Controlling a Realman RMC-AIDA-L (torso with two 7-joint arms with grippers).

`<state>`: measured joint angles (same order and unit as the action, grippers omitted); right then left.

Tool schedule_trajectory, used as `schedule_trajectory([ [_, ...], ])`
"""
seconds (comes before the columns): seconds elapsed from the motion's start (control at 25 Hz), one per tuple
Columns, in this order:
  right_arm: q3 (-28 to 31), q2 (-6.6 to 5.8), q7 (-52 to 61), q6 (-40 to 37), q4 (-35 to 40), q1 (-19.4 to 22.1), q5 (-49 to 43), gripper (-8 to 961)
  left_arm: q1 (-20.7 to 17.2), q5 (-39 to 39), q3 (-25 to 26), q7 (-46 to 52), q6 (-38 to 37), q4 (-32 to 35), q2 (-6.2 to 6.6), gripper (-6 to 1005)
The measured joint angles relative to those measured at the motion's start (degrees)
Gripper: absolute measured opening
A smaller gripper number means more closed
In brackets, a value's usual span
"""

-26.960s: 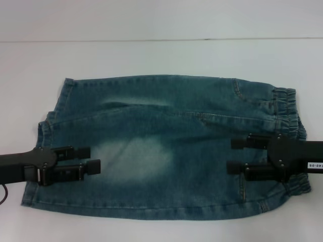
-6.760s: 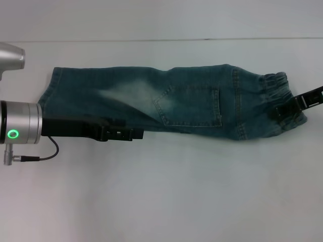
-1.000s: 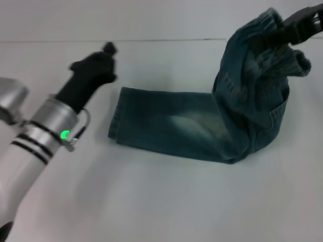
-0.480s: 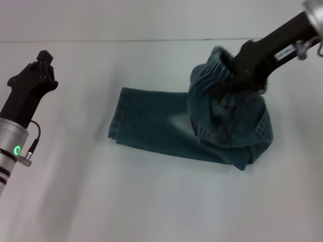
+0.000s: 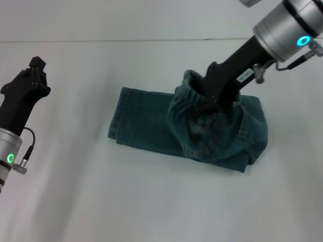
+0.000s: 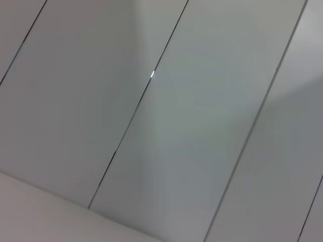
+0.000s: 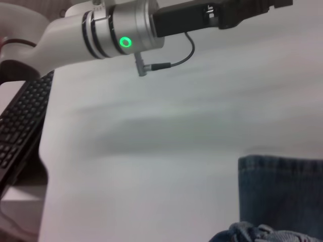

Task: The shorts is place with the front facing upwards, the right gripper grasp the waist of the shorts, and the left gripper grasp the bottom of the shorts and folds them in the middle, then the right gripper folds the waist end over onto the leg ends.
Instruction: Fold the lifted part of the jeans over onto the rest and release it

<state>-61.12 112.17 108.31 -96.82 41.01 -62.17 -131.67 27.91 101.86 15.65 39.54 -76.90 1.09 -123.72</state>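
The blue-green washed denim shorts point(image 5: 202, 133), already folded lengthwise into a narrow strip, lie across the middle of the pale table point(image 5: 151, 201) with their long axis running left to right. The black, white-labelled right gripper point(image 5: 204, 103), reaching in from the far right, is clenched on the puckered elastic waist of the shorts point(image 5: 184, 91) and holds it raised above the strip's right half, so the cloth humps up there in a loose roll. The flat stitched leg ends point(image 5: 117, 121) rest on the table at the strip's left end, well to the left of the held waist and lower. The coming move, as judged from this, is a short carry leftward along the strip's axis, with the waist let go still well short of those hems. The black unlabelled left gripper point(image 5: 31, 78) hangs raised at the far left, well apart from the cloth and holding nothing; it is shut.
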Motion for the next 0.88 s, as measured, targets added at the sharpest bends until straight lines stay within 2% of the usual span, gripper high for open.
schedule_trajectory([
  [0.48,-0.14,4.96,0.68,9.39,-0.39,-0.51,-0.03,178,-0.96,0.00,0.00,0.01,-0.96,0.12,-0.05,-1],
  [0.72,-0.31,6.53,2.74,14.27,-0.86,-0.94,-0.08,187,-1.44,-0.13,0.68,0.01,-1.32,0.77,0.23,0],
  [0.88,-1.25,7.00,3.53,16.76,-1.93,-1.37,-0.08,193,-1.48,-0.16,0.70,0.01,-0.95,0.94,0.24,1],
])
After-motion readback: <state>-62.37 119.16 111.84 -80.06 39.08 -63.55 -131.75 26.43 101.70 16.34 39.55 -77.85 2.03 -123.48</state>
